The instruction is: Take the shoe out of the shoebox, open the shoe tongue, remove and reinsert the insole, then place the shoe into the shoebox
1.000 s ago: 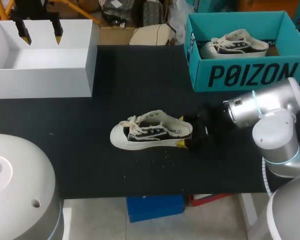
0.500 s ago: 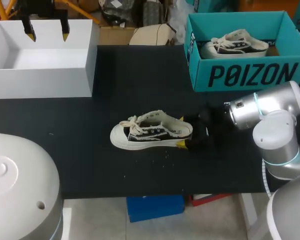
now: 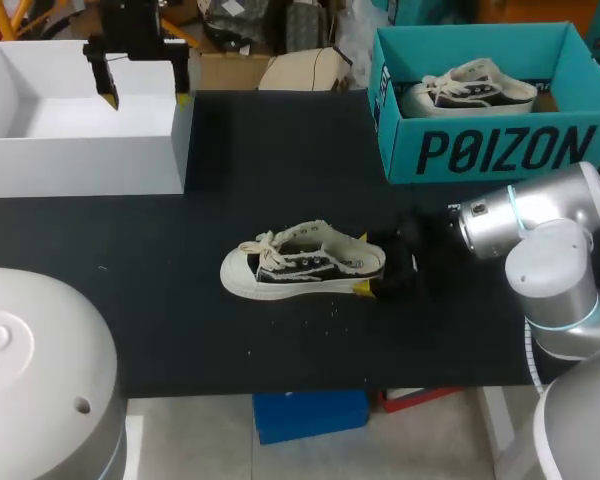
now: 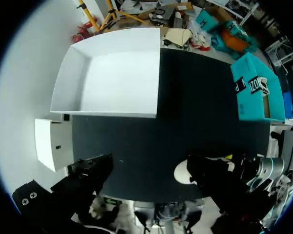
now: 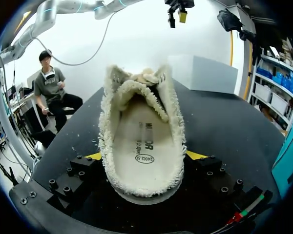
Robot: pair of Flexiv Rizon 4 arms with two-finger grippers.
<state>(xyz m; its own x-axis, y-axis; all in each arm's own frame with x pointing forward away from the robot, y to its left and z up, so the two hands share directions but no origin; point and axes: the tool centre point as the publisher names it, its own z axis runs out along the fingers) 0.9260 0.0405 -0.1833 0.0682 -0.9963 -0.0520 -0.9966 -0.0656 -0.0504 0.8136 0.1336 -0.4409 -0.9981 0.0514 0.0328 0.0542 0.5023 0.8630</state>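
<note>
large dark lettering (image 3: 505, 150) on the teal shoebox (image 3: 400, 160) front; oval stamp (image 5: 144, 158) on the insole (image 5: 136, 122)

A matt black table (image 3: 280, 160) spreads under my right claw (image 3: 362, 264), with pale specks (image 3: 330, 310) scattered just beside it. Far ahead, below my left claw (image 3: 146, 95), stands an open white box (image 3: 80, 160).

The shoe (image 3: 302, 262) lies mid-table (image 3: 280, 150). Behind it, leftward, stands an open box (image 3: 40, 165). Behind it, rightward, the shoebox (image 3: 500, 150) holds a second shoe (image 3: 470, 90).
</note>
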